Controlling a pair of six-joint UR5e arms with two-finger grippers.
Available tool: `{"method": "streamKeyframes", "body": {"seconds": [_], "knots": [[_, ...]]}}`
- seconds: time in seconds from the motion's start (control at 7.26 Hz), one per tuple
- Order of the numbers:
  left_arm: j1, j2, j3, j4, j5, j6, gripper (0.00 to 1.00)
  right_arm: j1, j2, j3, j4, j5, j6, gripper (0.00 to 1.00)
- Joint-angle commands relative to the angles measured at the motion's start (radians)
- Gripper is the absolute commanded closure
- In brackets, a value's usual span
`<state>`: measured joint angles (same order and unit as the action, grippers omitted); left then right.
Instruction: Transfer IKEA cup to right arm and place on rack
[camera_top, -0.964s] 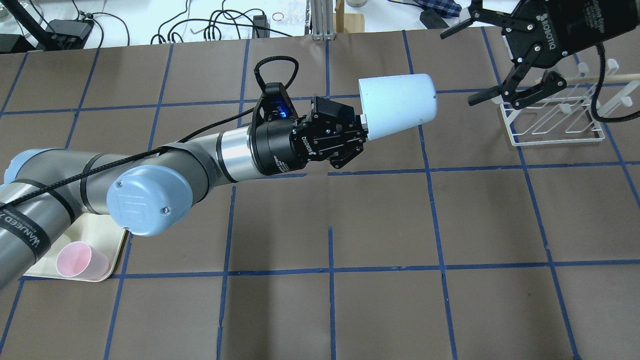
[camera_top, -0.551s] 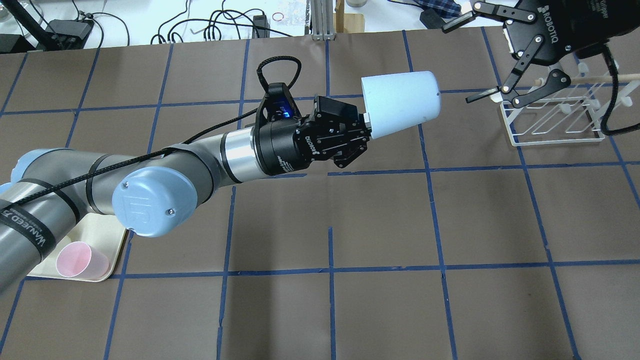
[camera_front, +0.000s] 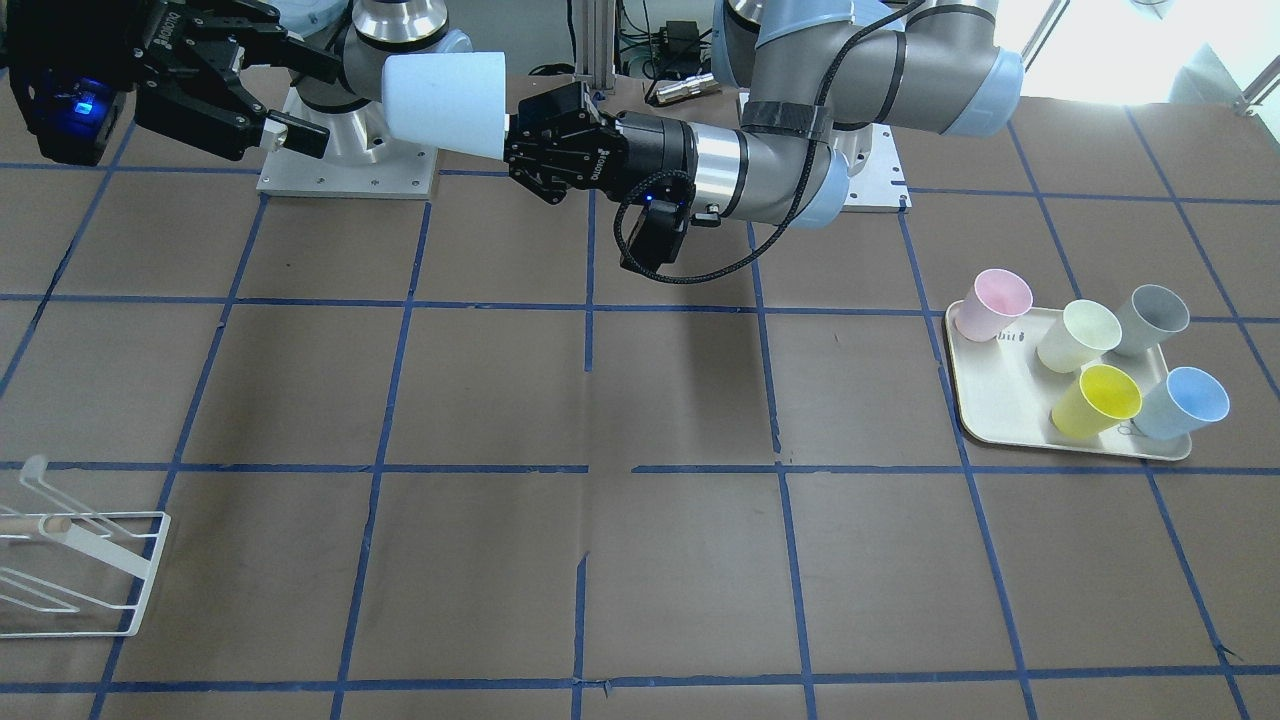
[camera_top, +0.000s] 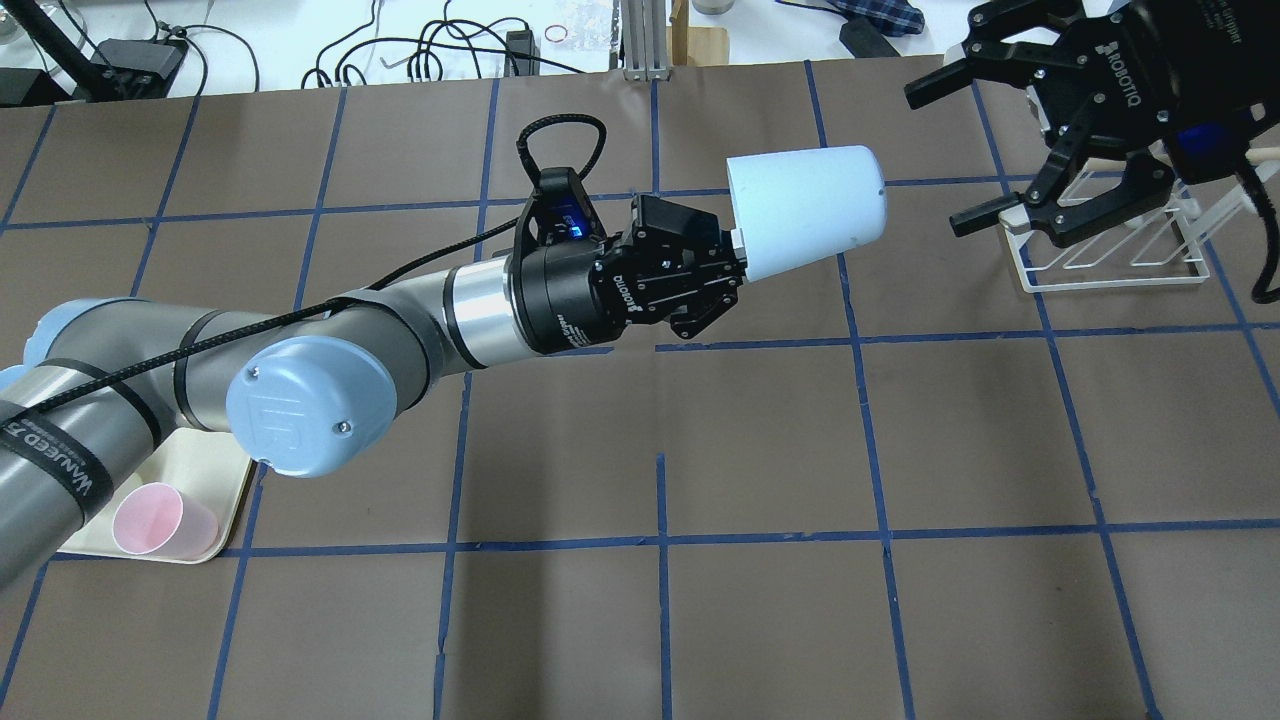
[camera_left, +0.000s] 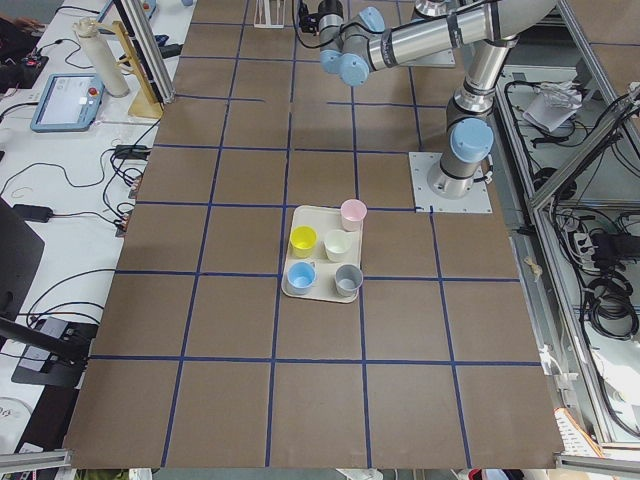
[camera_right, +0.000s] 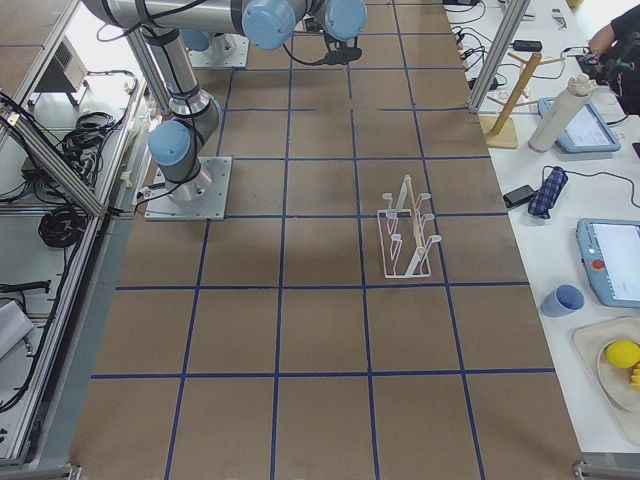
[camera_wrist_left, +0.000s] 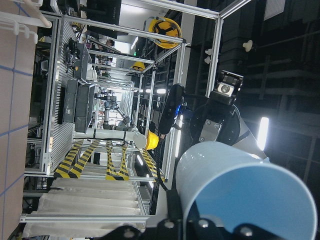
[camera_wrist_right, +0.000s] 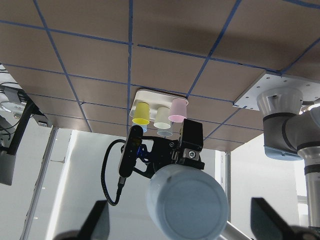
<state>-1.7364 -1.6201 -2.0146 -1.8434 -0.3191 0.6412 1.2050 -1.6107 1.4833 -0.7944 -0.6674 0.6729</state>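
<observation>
**Position.** The IKEA cup (camera_top: 805, 210) was held in the air above the table (camera_top: 760, 450), lying nearly horizontal. Its wide open mouth faced the left gripper (camera_top: 738, 255), and its closed base pointed toward the right gripper (camera_top: 940, 160). The left wrist view showed the brighter blue interior. The right wrist view showed only the flat base.

**End effectors.** The left gripper was clenched on the cup at its rim end. Whether one finger sat inside the mouth could not be confirmed. The right gripper was spread wide and empty, and its fingertips stood apart from the cup's base, touching nothing.

**Surroundings.** The rack (camera_top: 1100, 255) stood on the table below and beyond the right gripper, with no cup on it. Five other cups stood on the tray (camera_front: 990, 400), well apart from the handover.

**Handling assessment.** The cup appeared light, thin-walled and smooth, stiff at the base but likely to flex near the mouth. Its taper would tend to let it squirt out toward the wide end under a hard pinch. The sound hold is judged to be across the side wall near the base half, clear of the left fingers, with moderate force.
</observation>
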Motion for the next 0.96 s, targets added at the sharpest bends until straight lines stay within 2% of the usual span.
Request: {"method": "streamKeyframes", "body": {"seconds": [0.0, 0.14, 0.83], "knots": [[0.0, -0.003, -0.001, 0.001, 0.0, 0.0, 1.0, 0.002, 0.0, 0.006, 0.029, 0.024, -0.009, 0.0], [0.0, 0.0, -0.001, 0.001, 0.0, 0.0, 1.0, 0.007, 0.006, 0.009, 0.029, 0.09, -0.016, 0.0], [0.0, 0.0, -0.003, 0.001, 0.0, 0.002, 1.0, 0.062, 0.023, 0.026, 0.05, 0.091, -0.018, 0.0]]}}
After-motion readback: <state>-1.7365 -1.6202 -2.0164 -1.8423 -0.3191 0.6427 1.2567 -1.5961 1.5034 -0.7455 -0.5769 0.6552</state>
